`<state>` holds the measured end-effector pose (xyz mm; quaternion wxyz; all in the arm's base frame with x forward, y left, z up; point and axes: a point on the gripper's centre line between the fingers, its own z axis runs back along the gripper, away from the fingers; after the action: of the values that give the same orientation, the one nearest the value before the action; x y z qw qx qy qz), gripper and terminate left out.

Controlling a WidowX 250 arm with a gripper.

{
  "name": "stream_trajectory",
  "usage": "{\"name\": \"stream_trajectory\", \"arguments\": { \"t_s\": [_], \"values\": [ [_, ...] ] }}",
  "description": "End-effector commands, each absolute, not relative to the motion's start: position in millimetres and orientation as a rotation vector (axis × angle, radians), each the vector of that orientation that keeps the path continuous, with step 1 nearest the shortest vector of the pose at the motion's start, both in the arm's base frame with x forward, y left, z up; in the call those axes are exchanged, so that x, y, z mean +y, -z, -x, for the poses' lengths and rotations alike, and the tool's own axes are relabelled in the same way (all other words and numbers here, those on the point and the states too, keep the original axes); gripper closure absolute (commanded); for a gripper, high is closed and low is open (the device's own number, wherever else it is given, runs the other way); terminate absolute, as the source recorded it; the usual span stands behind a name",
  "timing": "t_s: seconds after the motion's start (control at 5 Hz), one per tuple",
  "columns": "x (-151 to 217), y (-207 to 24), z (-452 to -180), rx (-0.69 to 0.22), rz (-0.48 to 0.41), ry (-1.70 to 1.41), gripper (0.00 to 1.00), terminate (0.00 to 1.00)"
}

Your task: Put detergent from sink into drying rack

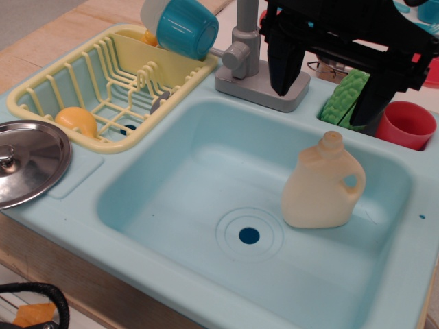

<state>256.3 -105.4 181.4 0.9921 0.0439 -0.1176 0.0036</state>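
The cream-beige detergent jug (321, 186) stands upright in the turquoise sink (171, 199), to the right of the dark-blue drain hole (249, 236). Its cap points up and its loop handle faces right. My black gripper (328, 92) hangs above the sink's back rim, over and behind the jug, with its two fingers spread wide and nothing between them. The pale yellow drying rack (110, 89) sits to the left of the sink at the back.
The rack holds a blue cup (184, 26) on its side and a yellow toy (76, 120). A grey faucet (250, 62) stands at the sink's back. A green sponge-like toy (345, 97) and a red cup (406, 124) sit back right. A steel lid (27, 161) lies left.
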Motion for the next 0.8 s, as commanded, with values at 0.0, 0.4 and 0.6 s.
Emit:
{"name": "stream_trajectory", "arguments": {
  "t_s": [0.0,0.4,0.6],
  "values": [
    [-105.4,-181.4,-256.3,-0.236,-0.088,-0.007,0.0,0.0],
    [-115.9,-167.9,-253.4,-0.45,0.057,0.43,0.0,0.0],
    [-115.1,-162.0,-255.0,-0.483,0.114,0.456,0.0,0.0]
  ]
}}
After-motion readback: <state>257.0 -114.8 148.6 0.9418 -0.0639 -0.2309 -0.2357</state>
